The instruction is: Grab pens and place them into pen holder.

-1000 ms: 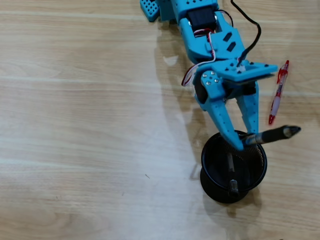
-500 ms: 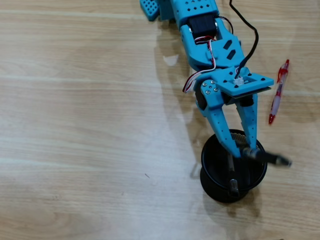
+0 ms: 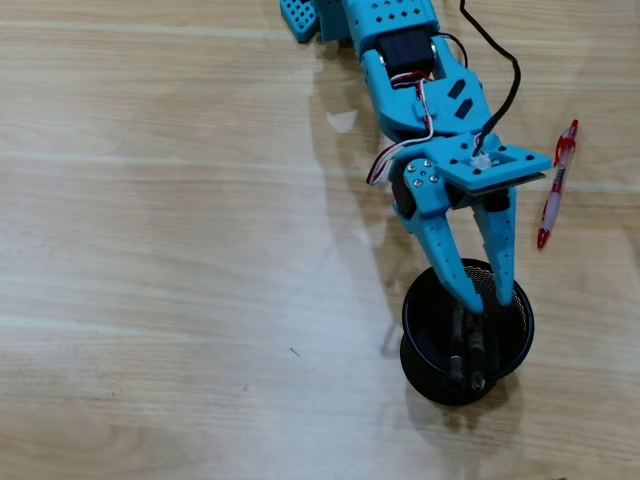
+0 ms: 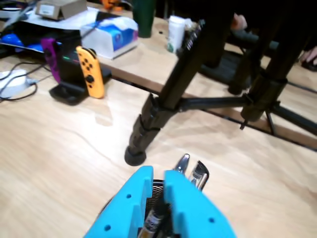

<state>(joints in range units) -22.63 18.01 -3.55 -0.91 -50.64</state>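
Note:
A black mesh pen holder (image 3: pixel 415 318) stands on the wooden table at the lower right of the overhead view. Dark pens (image 3: pixel 468 352) lean inside it. My blue gripper (image 3: pixel 487 298) hangs over the holder's far rim with both fingertips dipping into its mouth. The jaws stand a narrow gap apart. In the wrist view a dark pen (image 4: pixel 157 214) shows through that gap, slanting down into the holder, and two pen tops (image 4: pixel 190 167) stick out past the right jaw. A red pen (image 3: pixel 556 186) lies loose on the table right of the gripper.
In the wrist view a black tripod (image 4: pixel 158 106) stands just beyond the holder. A game console dock with an orange controller (image 4: pixel 90 72), a tissue box (image 4: pixel 111 34) and cables lie farther back left.

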